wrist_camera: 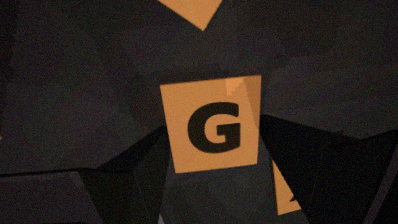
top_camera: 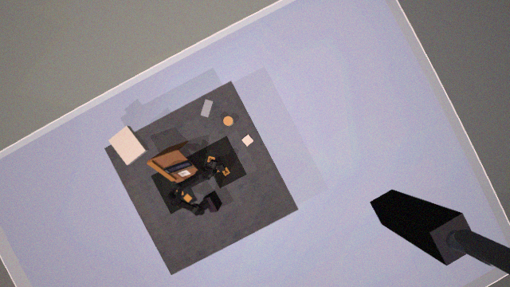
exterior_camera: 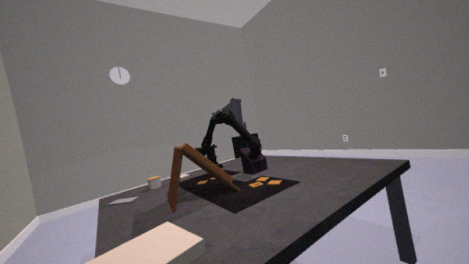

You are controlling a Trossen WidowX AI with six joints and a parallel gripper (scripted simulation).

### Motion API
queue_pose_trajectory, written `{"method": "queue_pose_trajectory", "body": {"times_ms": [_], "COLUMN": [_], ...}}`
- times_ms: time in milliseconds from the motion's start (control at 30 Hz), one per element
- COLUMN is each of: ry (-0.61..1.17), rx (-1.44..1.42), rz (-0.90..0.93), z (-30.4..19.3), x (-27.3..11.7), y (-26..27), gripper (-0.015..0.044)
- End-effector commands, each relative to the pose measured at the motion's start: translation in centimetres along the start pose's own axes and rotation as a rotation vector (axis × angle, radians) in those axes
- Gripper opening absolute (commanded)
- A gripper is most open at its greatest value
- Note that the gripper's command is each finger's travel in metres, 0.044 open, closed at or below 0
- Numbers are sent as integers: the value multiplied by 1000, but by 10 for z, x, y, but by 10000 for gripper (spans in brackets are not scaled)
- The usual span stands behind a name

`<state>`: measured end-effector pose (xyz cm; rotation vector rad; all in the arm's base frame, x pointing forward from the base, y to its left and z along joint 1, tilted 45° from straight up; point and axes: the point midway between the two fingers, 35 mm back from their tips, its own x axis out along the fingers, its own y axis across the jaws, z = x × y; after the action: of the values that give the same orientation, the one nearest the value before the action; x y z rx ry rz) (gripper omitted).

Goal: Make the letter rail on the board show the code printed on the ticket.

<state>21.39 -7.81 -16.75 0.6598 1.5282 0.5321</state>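
My gripper point(exterior_camera: 216, 166) point(wrist_camera: 213, 127) is low over the tile group at the far end of the dark mat. It is partly open. The G tile point(wrist_camera: 212, 125) lies between the fingertips, which are close to its two sides. Another tile point(wrist_camera: 196, 10) shows above it in the wrist view, and a part-hidden tile point(wrist_camera: 286, 194) at lower right. Other tiles point(top_camera: 187, 198) point(exterior_camera: 275, 182) lie in the group on the opposite side. The brown board point(top_camera: 165, 159) point(exterior_camera: 209, 166) leans up and carries the dark rail point(top_camera: 179, 166) and white ticket point(top_camera: 184, 173). The ticket's code is unreadable.
A pale box point(top_camera: 127, 145) point(exterior_camera: 157, 243) stands at the counter corner behind the board. A cup point(top_camera: 228, 120) point(exterior_camera: 154, 182), a grey flat piece point(top_camera: 206, 108) point(exterior_camera: 123, 201) and a small pale square point(top_camera: 247, 140) point(exterior_camera: 185, 176) lie near the counter edges.
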Motion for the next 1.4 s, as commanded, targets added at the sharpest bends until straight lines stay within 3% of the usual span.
{"method": "queue_pose_trajectory", "body": {"times_ms": [0,100,400,1367], "ry": [-3,-3,-3,-3], "rx": [5,5,5,5], "rz": [2,2,2,1], "z": [0,0,-1,-4], "x": [1,1,-5,-14], "y": [0,0,0,1], "gripper": [254,234,0,0]}}
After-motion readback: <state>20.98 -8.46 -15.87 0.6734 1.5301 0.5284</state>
